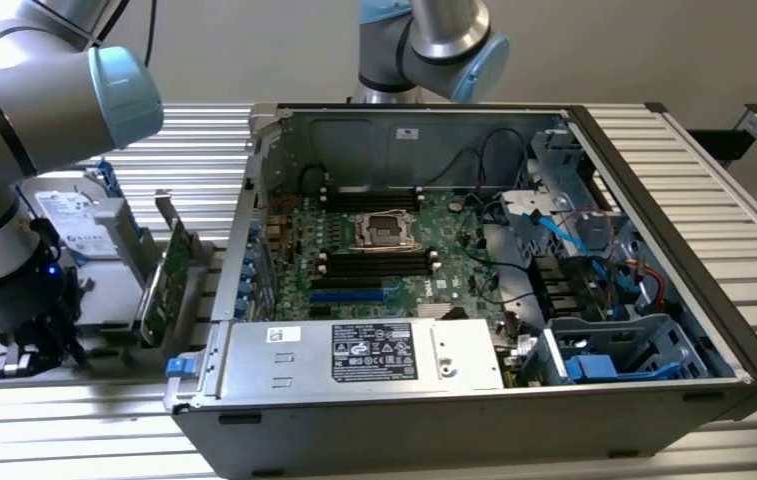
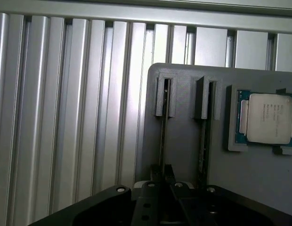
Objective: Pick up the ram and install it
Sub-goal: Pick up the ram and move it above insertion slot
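We see claw [image 2: 163, 175] clenched on the ram [image 2: 163, 134], which stands edge-on in a grey holder [image 2: 183, 155] slot, chips hidden. Second slot's stick [image 2: 202, 136] hard to make out; processor [image 2: 268, 117] beside it cut off.

An open computer case [image 1: 458, 435] lies on a slatted aluminium table [image 1: 698, 170]. Inside the case, a silver power supply [image 1: 351, 355] fills the near wall, a CPU socket [image 1: 388, 229] sits mid-floor, and blue cables [image 1: 558, 232] run above a drive cage [image 1: 618, 350]. Outside the case, at the exterior view's left, a grey tray [image 2: 259, 179] carries a processor [image 2: 268, 117], an upright expansion card [image 1: 165, 285] and a hard drive [image 1: 71, 225].
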